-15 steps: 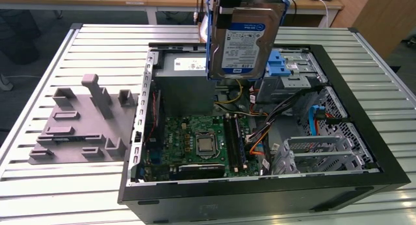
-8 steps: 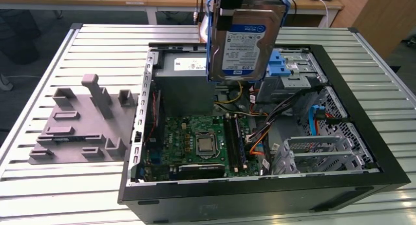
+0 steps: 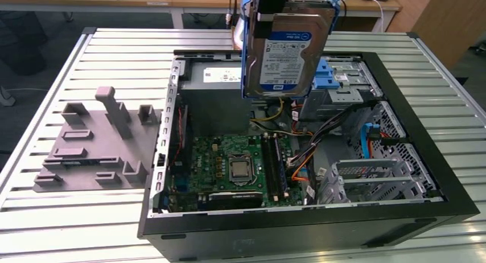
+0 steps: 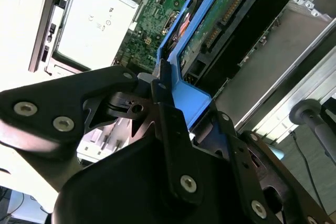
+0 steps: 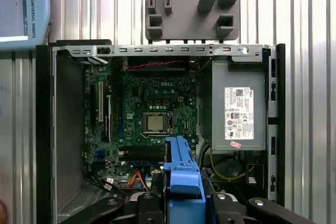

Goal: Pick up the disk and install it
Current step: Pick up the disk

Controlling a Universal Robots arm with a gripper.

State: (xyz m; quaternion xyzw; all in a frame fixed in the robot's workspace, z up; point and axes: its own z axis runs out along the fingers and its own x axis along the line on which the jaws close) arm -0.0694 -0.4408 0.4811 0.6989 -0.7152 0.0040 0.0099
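Reading the exterior view from its left: a grey moulded fixture [image 3: 95,143] sits on the slatted table [image 3: 45,217], with a thin dark stick resting in its long slot. Just to its right is the open computer case [image 3: 304,231], side panel off, motherboard [image 3: 227,166] exposed. The grey power supply [image 3: 216,83] sits at the far left corner inside. Above the far middle of the case hangs the disk [image 3: 292,52], label side towards the camera and long axis roughly upright. It is raised off the table and apparently clear of the case. The gripper [image 5: 184,202] is clamped on the blue rail at the disk's upper end, one finger [image 4: 121,103] on each side in the second wrist view. Further right, at the far right of the case, the metal drive cage [image 3: 349,83] with its blue latch [image 3: 326,69] has no disk seated that I can see. Judgement: pick-up done; install not done, disk not yet in the case.
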